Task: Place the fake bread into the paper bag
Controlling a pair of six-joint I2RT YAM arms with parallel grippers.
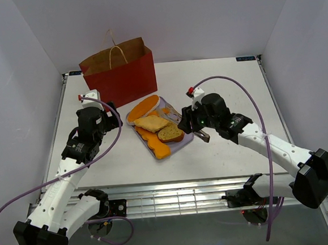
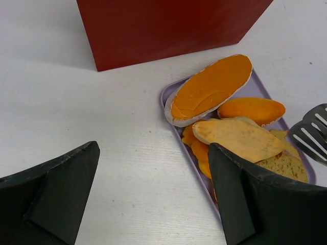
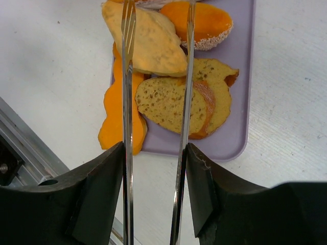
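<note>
The fake bread lies piled on a lavender tray (image 1: 180, 144): a long orange loaf (image 1: 143, 108), a tan toast slice (image 1: 151, 123) and a brown-crusted slice (image 1: 170, 134). The red paper bag (image 1: 123, 74) stands upright behind the tray with its mouth open. My right gripper (image 1: 188, 122) holds long metal tongs (image 3: 126, 102). The tong arms are spread apart, and their tips lie over the tan toast slice (image 3: 153, 43). My left gripper (image 1: 113, 116) is open and empty. It hovers over bare table left of the tray (image 2: 176, 132), in front of the bag (image 2: 168, 28).
An orange roll (image 2: 252, 109) lies beside the slices, and a flat orange piece lies partly under the tan one. The tong tip (image 2: 310, 133) shows at the right of the left wrist view. A metal rail runs along the table's near edge (image 1: 175, 190).
</note>
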